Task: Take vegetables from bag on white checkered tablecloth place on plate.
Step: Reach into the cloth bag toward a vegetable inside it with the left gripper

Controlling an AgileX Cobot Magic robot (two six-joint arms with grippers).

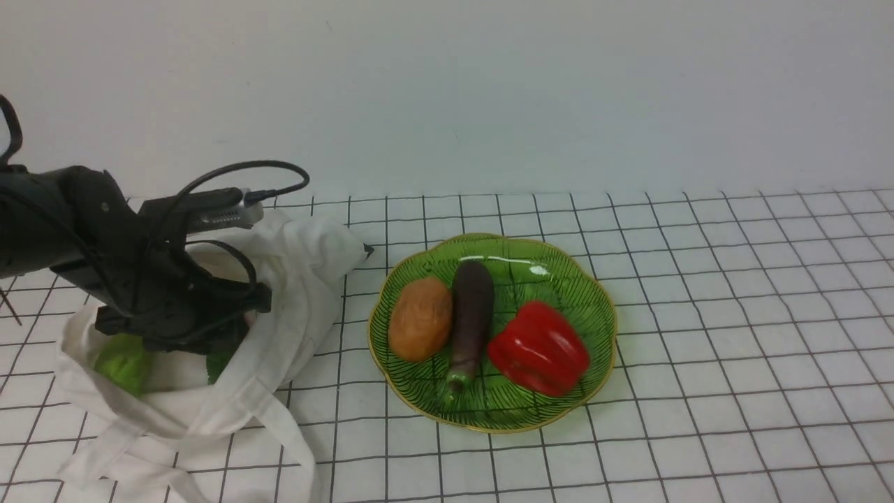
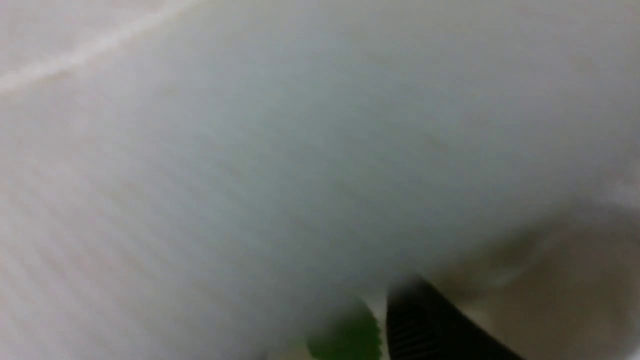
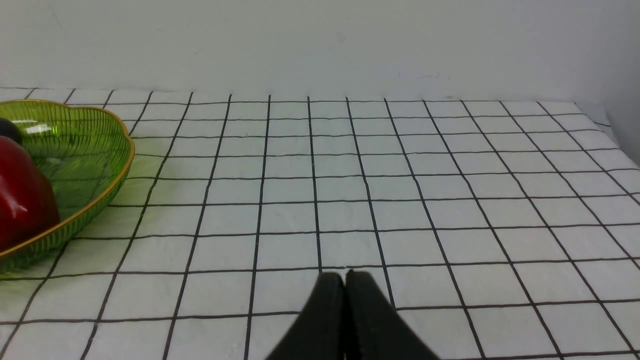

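Note:
The off-white cloth bag (image 1: 293, 279) lies open at the left of the white checkered tablecloth (image 1: 733, 314). My left gripper (image 1: 183, 334) reaches into its mouth, fingertips hidden by cloth. The pale green gourd (image 1: 124, 363) lies inside, left of the gripper. A dark green leafy bit (image 1: 220, 363) shows beside it; the carrot's orange is hidden. The left wrist view is blurred cloth, with one dark finger (image 2: 425, 325) next to a green leaf (image 2: 345, 340). The green plate (image 1: 559, 272) sits mid-table. My right gripper (image 3: 345, 282) is shut and empty, low over the cloth right of the plate (image 3: 90, 150).
On the plate lie a brown potato (image 1: 420, 318), a dark purple eggplant (image 1: 471, 314) and a red pepper (image 1: 539, 347), which also shows in the right wrist view (image 3: 20, 200). The bag's straps (image 1: 279, 426) trail toward the front edge. A pale wall stands behind.

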